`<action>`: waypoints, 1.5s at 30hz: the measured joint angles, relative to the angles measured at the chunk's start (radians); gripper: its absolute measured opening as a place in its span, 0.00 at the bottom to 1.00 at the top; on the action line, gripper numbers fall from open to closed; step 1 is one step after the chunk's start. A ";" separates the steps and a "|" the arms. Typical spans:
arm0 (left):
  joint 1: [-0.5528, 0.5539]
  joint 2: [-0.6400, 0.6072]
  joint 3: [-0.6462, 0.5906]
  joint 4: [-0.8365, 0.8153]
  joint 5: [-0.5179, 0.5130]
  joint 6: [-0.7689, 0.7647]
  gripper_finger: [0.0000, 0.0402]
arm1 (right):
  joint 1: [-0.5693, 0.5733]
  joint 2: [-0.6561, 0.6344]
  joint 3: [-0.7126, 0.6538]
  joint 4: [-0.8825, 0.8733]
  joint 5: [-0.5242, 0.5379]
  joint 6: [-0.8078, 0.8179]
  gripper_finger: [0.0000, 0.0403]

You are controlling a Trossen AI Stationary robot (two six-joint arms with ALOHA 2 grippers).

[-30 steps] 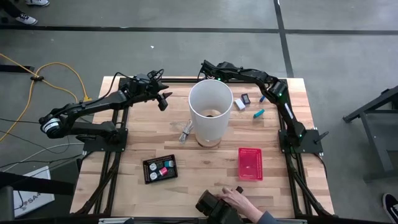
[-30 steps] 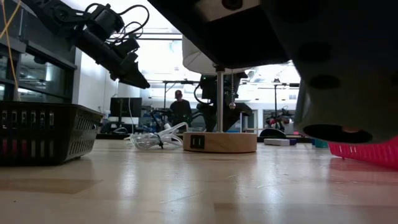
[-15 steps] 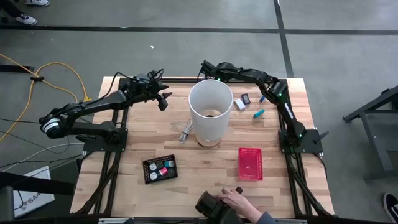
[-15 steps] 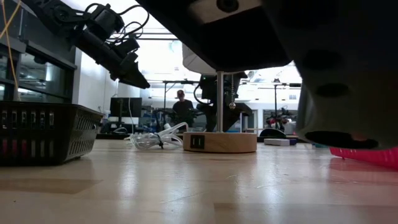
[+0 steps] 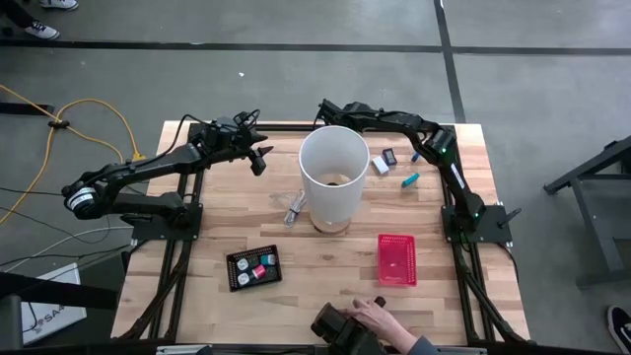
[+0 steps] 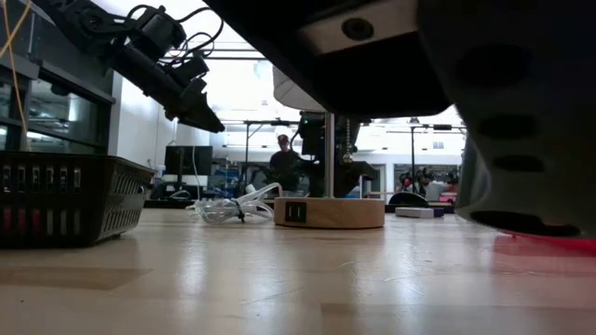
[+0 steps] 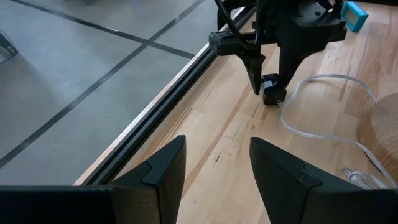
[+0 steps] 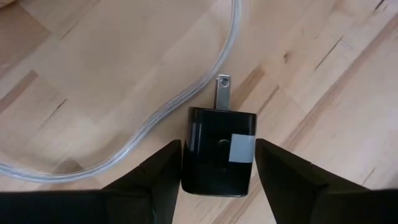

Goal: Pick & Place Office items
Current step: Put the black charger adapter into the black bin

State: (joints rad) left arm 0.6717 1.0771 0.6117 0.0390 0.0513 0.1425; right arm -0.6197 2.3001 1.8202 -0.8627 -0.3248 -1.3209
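**Black plug adapter sits between the right gripper's fingers at the far edge**

Black plug adapter [image 8: 218, 151], a small block with a metal prong and a grey label, lies on the wooden table [image 5: 325, 261] near its far edge, behind the tall white cylinder [image 5: 333, 175] and next to a clear tube [image 8: 155, 118]. The right gripper [image 8: 218, 168] is down over it, one finger on either side, close to its flanks; whether they press on it cannot be told. The left gripper [image 5: 261, 158] hangs above the far left part of the table, fingers parted and holding nothing. Other small pieces lie toward the far right corner: a white block [image 5: 380, 165], a black piece [image 5: 390, 156], and a teal piece [image 5: 410, 179]. A red mesh basket [image 5: 396, 259] and a black tray [image 5: 253, 267] sit nearer the front edge, where a person's hand [image 5: 380, 318] rests.
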 joint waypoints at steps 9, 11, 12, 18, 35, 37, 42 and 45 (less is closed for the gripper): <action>0.000 0.000 0.000 0.000 0.000 0.000 0.43 | 0.000 0.000 0.000 0.003 0.000 0.000 0.41; 0.000 0.000 0.000 0.000 0.000 0.000 0.43 | 0.000 0.000 0.000 0.003 0.000 0.000 0.38; 0.000 0.000 0.000 0.000 0.000 0.000 0.43 | 0.000 0.000 0.000 0.003 0.000 0.000 0.37; 0.000 0.000 0.000 0.000 0.000 0.000 0.43 | 0.000 -0.001 0.000 0.004 0.004 0.005 0.35; 0.000 0.000 0.000 0.000 0.000 0.000 0.43 | -0.030 -0.062 0.000 0.087 0.019 0.093 0.34; 0.000 0.000 0.000 0.000 0.000 0.000 0.43 | -0.039 -0.069 0.000 0.097 0.024 0.118 0.35; 0.000 0.000 0.000 0.002 0.000 0.000 0.43 | -0.062 -0.095 0.000 0.100 0.018 0.188 0.35; 0.000 0.000 0.000 0.002 0.000 0.000 0.43 | -0.070 -0.122 0.000 0.100 0.011 0.210 0.35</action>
State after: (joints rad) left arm 0.6716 1.0771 0.6117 0.0408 0.0513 0.1425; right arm -0.6900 2.1782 1.8202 -0.7628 -0.3138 -1.1112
